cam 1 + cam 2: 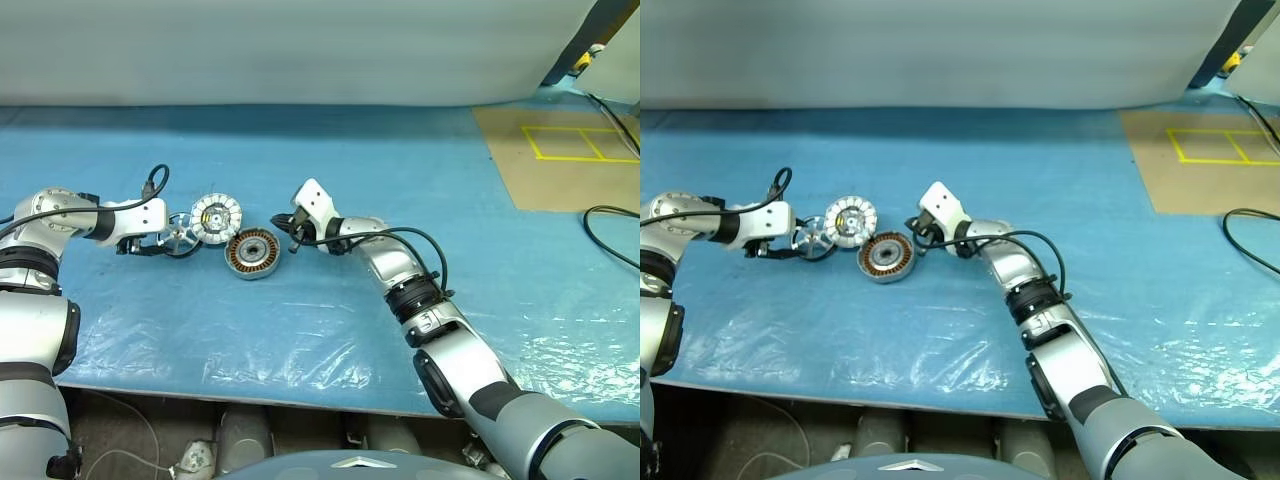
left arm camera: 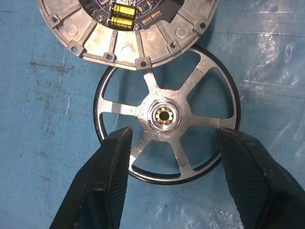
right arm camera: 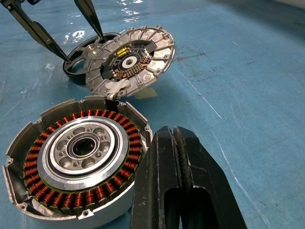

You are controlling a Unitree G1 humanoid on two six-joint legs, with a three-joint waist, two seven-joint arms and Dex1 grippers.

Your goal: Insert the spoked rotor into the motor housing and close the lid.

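Left gripper (image 2: pixel 167 143) is down over the spoked rotor (image 2: pixel 167 117), jaws spread wide, one black finger either side of the hub, tips over the spokes inside the black rim, nothing gripped yet. The rotor lies flat on the blue mat (image 1: pixel 330 170), towards its left side and well back from the front edge, and here is the catch: the lid (image 2: pixel 126 28) sits tilted with its lower edge resting on top of the rotor's far rim. The motor housing (image 1: pixel 252 252) lies just beside the pair, on the side nearer the front edge, copper windings up, open and waiting. Right gripper (image 3: pixel 174 157) is pinched fully shut on nothing, parked just beside the housing's rim; whether it actually touches the rim I cannot tell. So the step in hand, as I read it, is the pick-up of the rotor. To do it well, the fingers want to close on something solid, a spoke or the rim, not the open gaps. Then the wheel should slide out from beneath the lid, towards the gripper, before any lift; a straight pull upward would likely flip or shove the lid. The shut right gripper looks well placed to steady the housing when the rotor comes across, and the rotor's hub will need to meet the silver centre squarely.
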